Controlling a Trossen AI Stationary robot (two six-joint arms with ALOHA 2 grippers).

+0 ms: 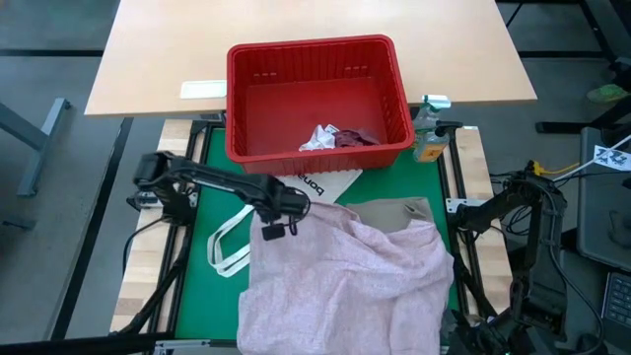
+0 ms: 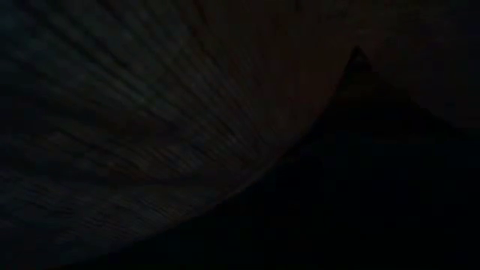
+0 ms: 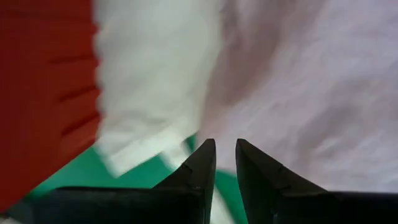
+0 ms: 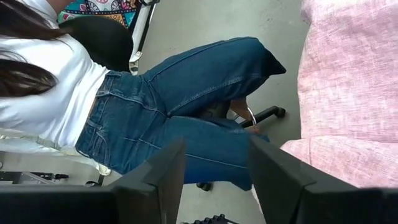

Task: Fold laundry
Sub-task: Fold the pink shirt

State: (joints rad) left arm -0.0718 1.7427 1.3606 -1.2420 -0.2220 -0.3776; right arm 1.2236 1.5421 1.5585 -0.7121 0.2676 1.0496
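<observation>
A mottled pink garment (image 1: 345, 276) is spread in soft folds across the near half of the green mat (image 1: 202, 237), reaching the bench's front edge. A beige-khaki piece (image 1: 394, 211) is partly covered by its far edge. Behind these, a red slotted plastic basket (image 1: 394, 89), rectangular with thin walls, is seen at the mat's far end; a small crumpled white piece (image 1: 317, 138) and a maroon cloth (image 1: 357, 138) lie on its floor. A white tote bag (image 1: 330, 183) with black lettering is tucked flat between basket and pink garment, its loop handles (image 1: 225, 247) trailing over the mat.

The left gripper (image 1: 273, 225) is placed at the pink garment's far left corner; in the left wrist view its fingers (image 3: 200, 168) are drawn to a narrow gap just above the cloth edge, and no fabric is pinched. The right gripper is folded back at the bench's right side, off the mat; in its own wrist view its fingers (image 4: 165, 171) are held well apart with nothing between them.

The mat is framed by pale wooden strips (image 1: 141, 286), and a light wood tabletop (image 1: 306, 25) lies beyond the basket. A small spray bottle (image 1: 427, 133) stands beside the basket's right corner. In the right wrist view a seated person in blue jeans (image 4: 186, 112) and a white top is seen over a grey floor. The low view is covered and dark.
</observation>
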